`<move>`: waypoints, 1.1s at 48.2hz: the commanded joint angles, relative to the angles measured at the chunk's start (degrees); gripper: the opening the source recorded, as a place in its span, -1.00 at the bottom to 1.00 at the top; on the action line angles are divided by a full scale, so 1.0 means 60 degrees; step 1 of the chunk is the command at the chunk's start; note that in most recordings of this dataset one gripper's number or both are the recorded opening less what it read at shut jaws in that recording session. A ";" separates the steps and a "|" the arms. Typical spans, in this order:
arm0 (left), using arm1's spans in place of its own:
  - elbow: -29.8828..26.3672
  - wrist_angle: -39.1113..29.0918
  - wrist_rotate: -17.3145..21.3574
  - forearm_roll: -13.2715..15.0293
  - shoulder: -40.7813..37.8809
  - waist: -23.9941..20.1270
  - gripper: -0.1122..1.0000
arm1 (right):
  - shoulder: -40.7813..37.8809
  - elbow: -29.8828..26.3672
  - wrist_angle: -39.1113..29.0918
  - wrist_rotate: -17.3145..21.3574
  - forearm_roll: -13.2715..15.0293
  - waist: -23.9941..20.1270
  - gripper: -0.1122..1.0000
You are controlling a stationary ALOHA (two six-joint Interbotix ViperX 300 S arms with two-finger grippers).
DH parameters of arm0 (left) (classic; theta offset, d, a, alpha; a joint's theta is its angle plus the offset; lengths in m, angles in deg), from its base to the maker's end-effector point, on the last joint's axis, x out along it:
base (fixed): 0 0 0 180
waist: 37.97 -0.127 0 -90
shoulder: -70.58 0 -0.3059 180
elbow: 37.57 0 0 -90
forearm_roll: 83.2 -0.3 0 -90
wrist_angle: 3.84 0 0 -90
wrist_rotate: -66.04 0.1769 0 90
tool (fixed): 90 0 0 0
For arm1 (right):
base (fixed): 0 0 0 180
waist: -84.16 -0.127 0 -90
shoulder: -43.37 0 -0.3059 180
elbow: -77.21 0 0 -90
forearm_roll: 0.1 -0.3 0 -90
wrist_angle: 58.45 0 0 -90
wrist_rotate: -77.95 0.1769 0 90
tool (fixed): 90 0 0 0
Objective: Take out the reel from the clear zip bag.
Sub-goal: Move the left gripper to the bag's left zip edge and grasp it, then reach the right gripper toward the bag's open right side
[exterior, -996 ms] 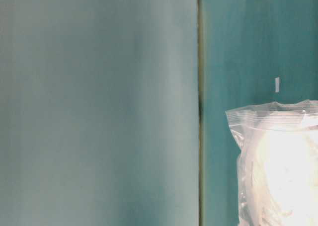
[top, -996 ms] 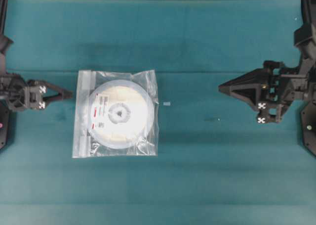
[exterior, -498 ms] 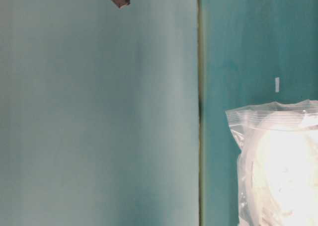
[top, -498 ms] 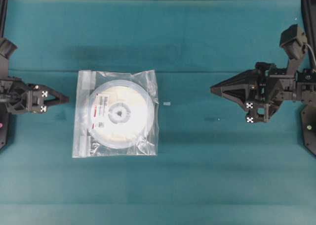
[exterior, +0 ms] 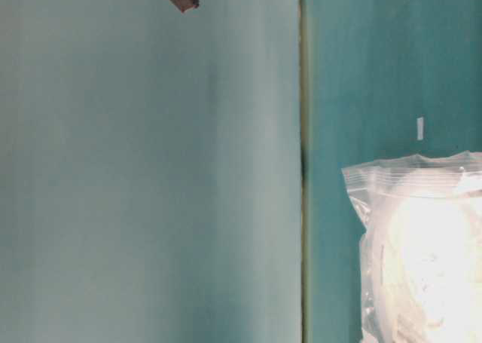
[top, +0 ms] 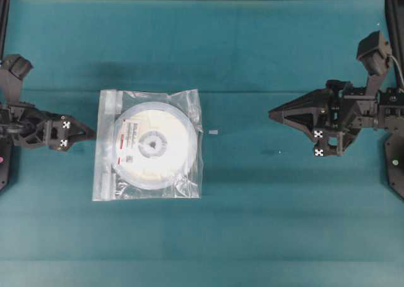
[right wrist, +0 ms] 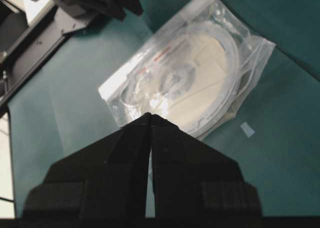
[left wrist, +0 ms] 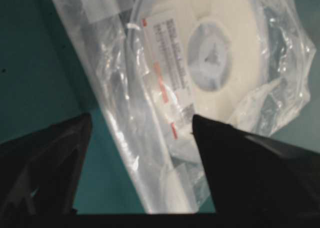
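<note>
Nothing is done yet: the reel [top: 151,144] lies sealed inside the clear zip bag [top: 149,144] on the table; left gripper [top: 87,134], jaws apart, waits at its nine o'clock; right gripper [top: 273,113], pinched together, stands off at three o'clock

Flat round white reel [top: 153,144] with grey hub and red-marked label, sealed inside crinkled clear zip bag [top: 189,107], bag lying flat on the bench, whitish zip strip at its nine o'clock edge
</note>
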 commanded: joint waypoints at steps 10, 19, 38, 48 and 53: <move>-0.0088 0.1479 0.0029 -0.0029 -0.1274 -0.0015 0.70 | 0.0029 -0.0161 0.0029 0.0117 -0.0044 0.0000 -0.80; -0.0264 0.2563 0.0029 -0.0029 -0.2651 -0.0015 0.70 | 0.0044 -0.0161 0.0000 0.0117 -0.0059 -0.0015 -0.80; -0.0688 0.2856 0.0103 -0.0029 -0.3574 -0.0015 0.68 | 0.0029 -0.0161 -0.0146 0.0176 -0.0059 -0.0029 -0.80; -0.0688 0.2856 0.0103 -0.0029 -0.3545 -0.0015 0.41 | 0.0029 -0.0132 -0.0146 0.0176 -0.0059 -0.0073 -0.80; -0.0703 0.2856 0.0103 -0.0029 -0.3545 -0.0015 0.07 | 0.0029 -0.0117 -0.0146 0.0176 -0.0059 -0.0088 -0.80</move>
